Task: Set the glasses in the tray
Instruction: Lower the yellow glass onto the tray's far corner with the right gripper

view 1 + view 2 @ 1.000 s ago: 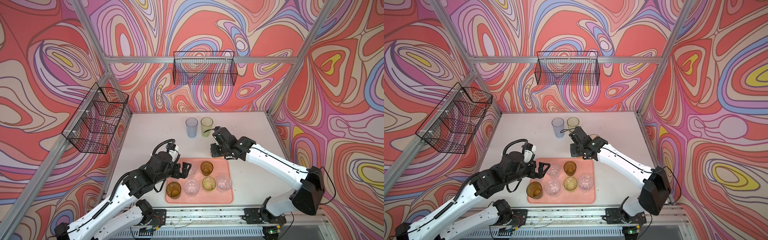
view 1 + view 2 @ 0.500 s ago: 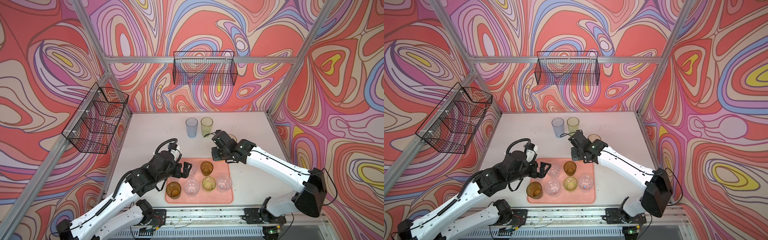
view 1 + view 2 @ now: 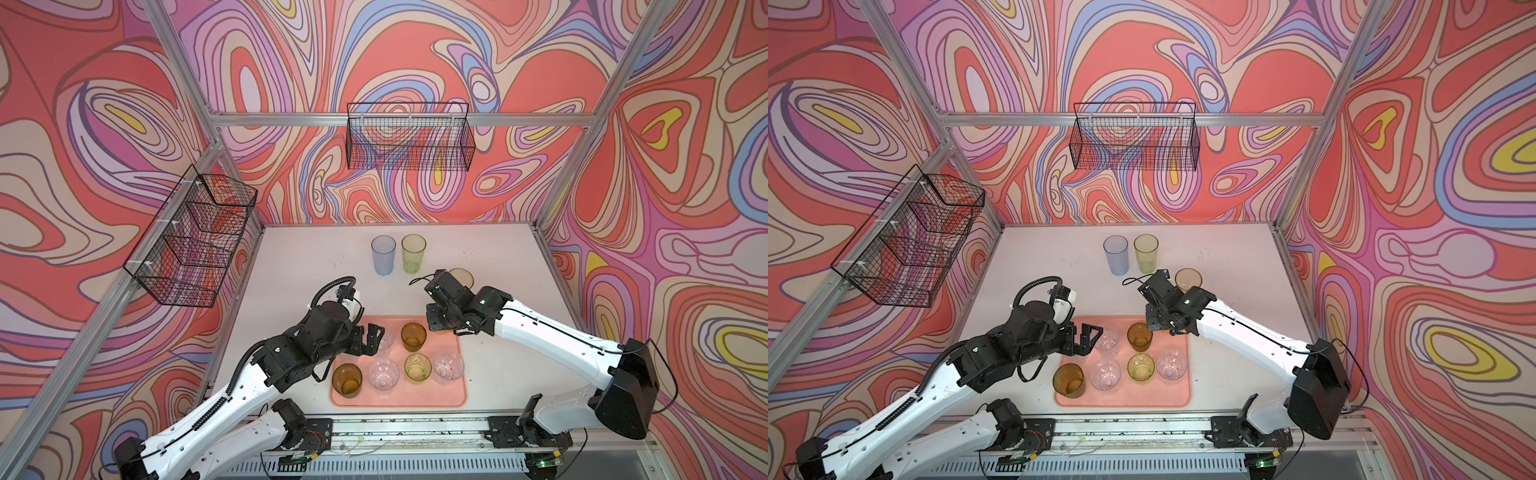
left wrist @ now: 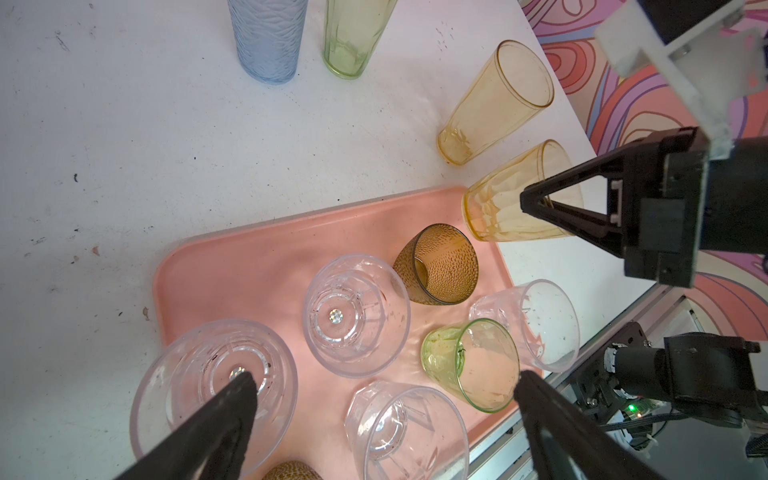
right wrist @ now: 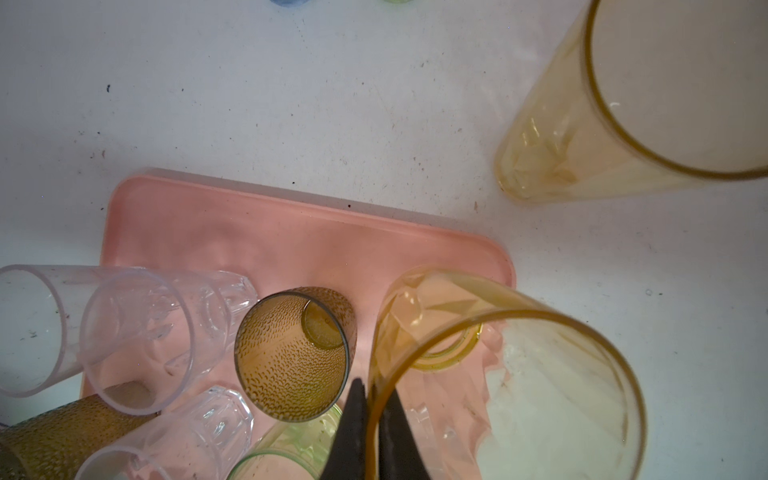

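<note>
My right gripper (image 5: 371,411) is shut on the rim of a tall yellow-orange glass (image 5: 498,353), held tilted over the far right corner of the salmon-pink tray (image 3: 395,405); in both top views the arm hides most of it. My left gripper (image 3: 370,340) stands open above the tray's far left part, beside a clear glass (image 3: 384,338). Two brown glasses (image 3: 412,336), a green one (image 3: 417,368) and three more clear ones (image 3: 383,374) stand in the tray. On the table behind are a pale blue glass (image 3: 383,254), a yellow-green one (image 3: 413,252) and a yellow one (image 3: 1188,277).
Black wire baskets hang on the back wall (image 3: 409,137) and the left wall (image 3: 191,241). The white table (image 3: 311,257) ends at patterned walls on three sides. The arms' base rail (image 3: 415,428) runs along the front edge, just before the tray.
My right gripper has carried the yellow-orange glass a little forward and down at the tray's far right corner, uncovering the yellow glass behind. The left arm has hardly moved.
</note>
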### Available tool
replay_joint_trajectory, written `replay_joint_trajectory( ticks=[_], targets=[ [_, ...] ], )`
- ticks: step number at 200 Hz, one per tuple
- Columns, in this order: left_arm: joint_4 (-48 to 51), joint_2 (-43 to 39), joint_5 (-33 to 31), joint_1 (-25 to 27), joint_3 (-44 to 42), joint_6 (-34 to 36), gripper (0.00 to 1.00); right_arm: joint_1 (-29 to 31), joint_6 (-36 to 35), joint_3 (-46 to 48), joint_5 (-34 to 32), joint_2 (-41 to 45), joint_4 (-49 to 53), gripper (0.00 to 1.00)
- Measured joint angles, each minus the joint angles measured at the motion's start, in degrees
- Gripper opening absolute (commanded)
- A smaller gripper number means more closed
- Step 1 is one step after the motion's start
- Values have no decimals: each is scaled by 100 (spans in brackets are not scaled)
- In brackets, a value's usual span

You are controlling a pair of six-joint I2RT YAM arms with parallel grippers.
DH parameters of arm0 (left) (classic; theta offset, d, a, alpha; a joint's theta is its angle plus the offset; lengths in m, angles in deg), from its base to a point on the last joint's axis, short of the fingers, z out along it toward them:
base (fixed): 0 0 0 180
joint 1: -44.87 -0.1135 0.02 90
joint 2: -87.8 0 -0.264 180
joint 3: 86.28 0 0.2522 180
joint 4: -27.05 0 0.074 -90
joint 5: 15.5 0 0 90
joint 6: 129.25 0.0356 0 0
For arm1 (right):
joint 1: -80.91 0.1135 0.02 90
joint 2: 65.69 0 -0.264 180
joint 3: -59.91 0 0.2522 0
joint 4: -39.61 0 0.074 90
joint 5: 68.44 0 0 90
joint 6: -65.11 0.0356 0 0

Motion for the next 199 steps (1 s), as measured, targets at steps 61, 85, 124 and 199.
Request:
replay_joint_trajectory(
  ticks=[61,85,124,199],
  targets=[
    [-31,55,2,0,0,0,100,48,146,177,-15,0,0,0],
    [-44,74,4,0,0,0,100,74,201,192,-17,-2,-4,0],
    [-57,74,4,0,0,0,100,131,258,247,-17,-39,-26,0],
    [-59,74,4,0,0,0,100,151,337,308,-33,-181,-42,0]
  ],
)
